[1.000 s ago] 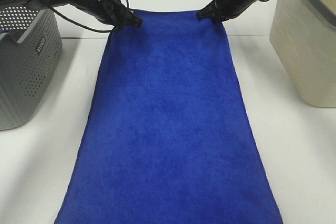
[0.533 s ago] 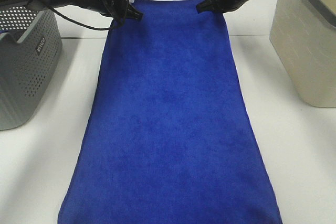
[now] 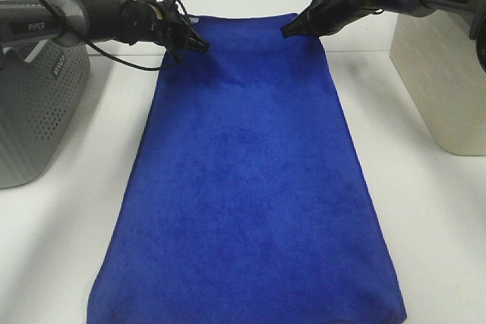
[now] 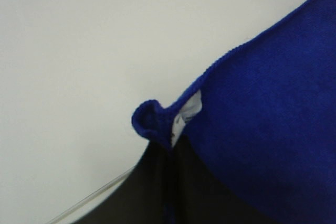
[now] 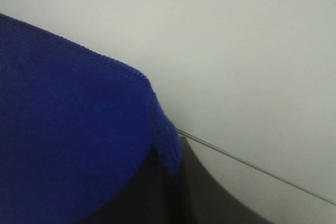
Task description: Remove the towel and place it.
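While stretched lengthwise down the middle of the white tabletop point(image 3: 425, 210), from far edge to near edge, lay mostly smooth, its far end held up off the table: towel point(image 3: 243, 180), royal blue, plush. Beside it toward the left edge, well apart from the cloth, stood a grey perforated basket point(image 3: 34, 104). At the far left corner of the towel, left gripper point(image 3: 199, 43), its dark fingers point(image 4: 157, 182) clenched on the bunched hem, small white tag point(image 4: 189, 114) peeking out just beside the pinch. At the far right corner, right gripper point(image 3: 291, 30), its fingers point(image 5: 157, 192) likewise clamped on the stitched corner of the towel. Toward the right edge, apart from the cloth, stood a beige bin point(image 3: 444, 73).
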### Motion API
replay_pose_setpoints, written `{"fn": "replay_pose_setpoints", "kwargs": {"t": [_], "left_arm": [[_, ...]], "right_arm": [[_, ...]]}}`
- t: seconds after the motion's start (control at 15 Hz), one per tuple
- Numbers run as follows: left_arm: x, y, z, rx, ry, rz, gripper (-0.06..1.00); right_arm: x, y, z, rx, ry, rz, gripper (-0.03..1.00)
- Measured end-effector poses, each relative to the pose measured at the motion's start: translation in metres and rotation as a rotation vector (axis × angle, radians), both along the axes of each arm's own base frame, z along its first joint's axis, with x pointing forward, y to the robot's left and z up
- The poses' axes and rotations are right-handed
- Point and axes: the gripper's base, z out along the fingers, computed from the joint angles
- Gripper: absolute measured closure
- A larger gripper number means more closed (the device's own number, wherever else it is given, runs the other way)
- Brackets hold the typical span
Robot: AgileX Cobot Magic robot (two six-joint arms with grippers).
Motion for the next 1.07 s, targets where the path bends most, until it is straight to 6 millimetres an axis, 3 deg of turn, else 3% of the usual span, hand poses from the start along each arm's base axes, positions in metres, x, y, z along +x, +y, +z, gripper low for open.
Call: {"fn": "replay_pose_setpoints", "kwargs": {"t": [0.33,0.67,0.93,1.07], "left_arm": [[0.002,-0.001,-0.016,0.029,-0.047,-0.027,0.93],[0.002,-0.001,-0.036,0.039,-0.033,-0.034,0.93],[0.003,-0.002,-0.037,0.045,-0.056,-0.043,0.87],[0.004,-0.001,-0.037,0.048,-0.077,-0.047,0.78]], "right_arm": [[0.003,0.0,-0.021,-0.006,0.001,-0.003,0.95],[0.004,0.0,-0.029,0.004,0.006,-0.01,0.95],[0.004,0.0,-0.035,0.011,0.003,-0.016,0.95],[0.005,0.0,-0.036,0.015,-0.008,-0.02,0.88]]}}
